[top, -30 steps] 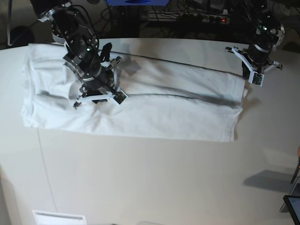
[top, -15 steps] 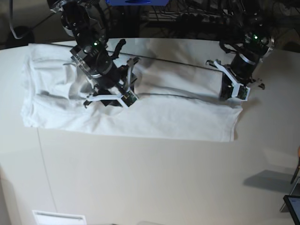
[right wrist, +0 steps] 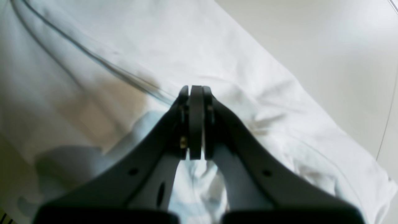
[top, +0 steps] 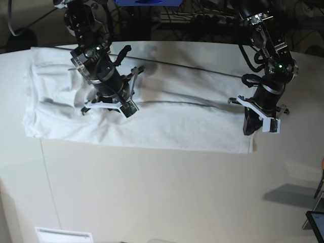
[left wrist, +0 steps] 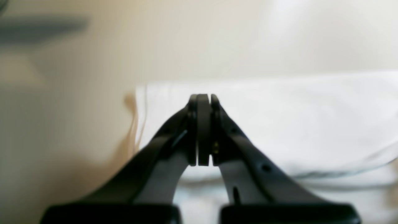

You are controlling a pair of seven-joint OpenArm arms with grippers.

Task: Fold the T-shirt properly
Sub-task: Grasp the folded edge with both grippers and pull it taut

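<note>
Both pinched tight: right gripper [top: 107,107] above T-shirt [top: 167,119] mid-fold at 9 o'clock. Left gripper [top: 251,127] at hem, 3 o'clock, likely for lifting across table [top: 152,197].

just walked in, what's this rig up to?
Two arms are working on a white T-shirt spread lengthwise on the table, already folded into a long band. The right gripper is shut and above the fabric near the bunched sleeve end; the left gripper is shut at the hem end, by the shirt's edge. Whether either pinches cloth isn't clear.
</note>
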